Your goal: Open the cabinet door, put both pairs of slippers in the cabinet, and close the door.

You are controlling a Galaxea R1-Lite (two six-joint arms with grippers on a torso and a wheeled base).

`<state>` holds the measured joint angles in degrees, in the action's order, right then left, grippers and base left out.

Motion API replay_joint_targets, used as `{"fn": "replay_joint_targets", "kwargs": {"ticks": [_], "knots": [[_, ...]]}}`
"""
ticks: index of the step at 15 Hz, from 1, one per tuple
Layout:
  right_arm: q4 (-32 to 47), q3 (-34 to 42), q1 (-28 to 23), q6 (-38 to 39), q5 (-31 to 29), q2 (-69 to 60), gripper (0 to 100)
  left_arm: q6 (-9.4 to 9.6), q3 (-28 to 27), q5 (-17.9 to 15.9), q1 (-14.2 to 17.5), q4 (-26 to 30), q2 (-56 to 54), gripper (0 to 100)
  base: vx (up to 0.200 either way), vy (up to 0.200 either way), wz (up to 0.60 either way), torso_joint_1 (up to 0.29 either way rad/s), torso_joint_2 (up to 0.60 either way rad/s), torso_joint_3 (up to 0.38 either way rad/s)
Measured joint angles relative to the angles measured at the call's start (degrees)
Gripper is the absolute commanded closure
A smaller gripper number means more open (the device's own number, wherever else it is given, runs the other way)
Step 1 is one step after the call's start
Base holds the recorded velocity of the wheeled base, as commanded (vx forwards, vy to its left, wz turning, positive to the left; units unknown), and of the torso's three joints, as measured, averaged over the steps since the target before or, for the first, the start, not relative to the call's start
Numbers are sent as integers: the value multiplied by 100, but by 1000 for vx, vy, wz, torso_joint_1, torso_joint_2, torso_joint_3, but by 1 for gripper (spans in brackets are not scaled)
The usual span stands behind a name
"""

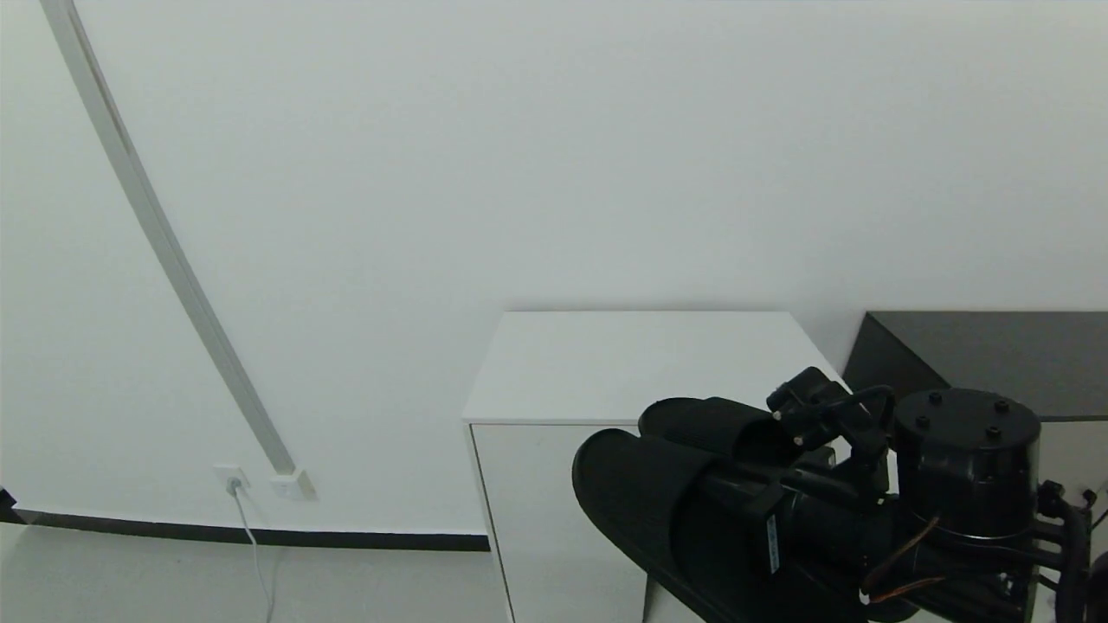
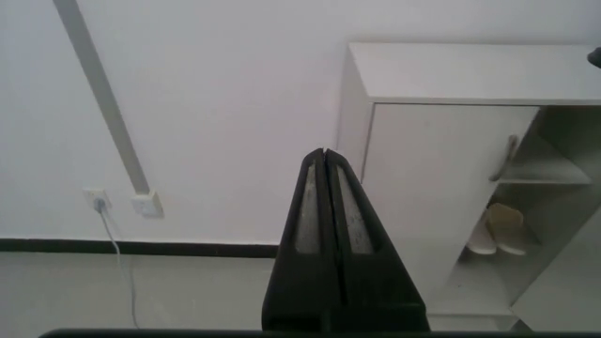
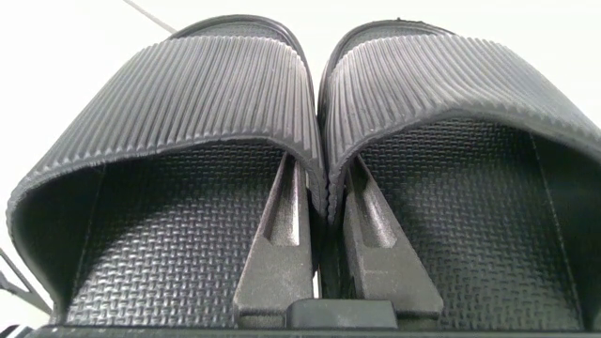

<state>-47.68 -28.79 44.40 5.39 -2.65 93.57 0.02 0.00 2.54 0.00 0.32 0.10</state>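
Note:
A pair of black ribbed slippers (image 1: pixel 658 484) hangs side by side in front of the white cabinet (image 1: pixel 623 363), at about the height of its top. My right gripper (image 3: pixel 324 174) is shut on the two inner strap edges, pinching both slippers (image 3: pixel 178 113) together. My left gripper (image 2: pixel 324 164) is shut with nothing in it, held off the cabinet's (image 2: pixel 441 169) left front corner. The cabinet's right side stands open. A pale beige pair of slippers (image 2: pixel 498 228) rests on a lower shelf inside. The left door, with its handle (image 2: pixel 507 158), is closed.
A dark low unit (image 1: pixel 995 355) stands right of the cabinet. On the wall to the left are a slanting white conduit (image 1: pixel 164 242) and a socket with a cable (image 1: pixel 232 480). Bare floor (image 1: pixel 173 580) lies left of the cabinet.

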Motion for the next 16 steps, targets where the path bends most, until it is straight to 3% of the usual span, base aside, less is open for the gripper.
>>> {"fn": "replay_joint_targets", "kwargs": {"ticks": [3, 16], "knots": [[-2, 41, 15, -2, 0, -13, 100, 2, 0, 0, 0, 4, 0, 100, 0, -200, 0, 2, 4, 2], [2, 116, 78, -2, -28, -50, 100, 7, 0, 0, 0, 1, 0, 100, 0, 0, 0, 0, 0, 0]]}}
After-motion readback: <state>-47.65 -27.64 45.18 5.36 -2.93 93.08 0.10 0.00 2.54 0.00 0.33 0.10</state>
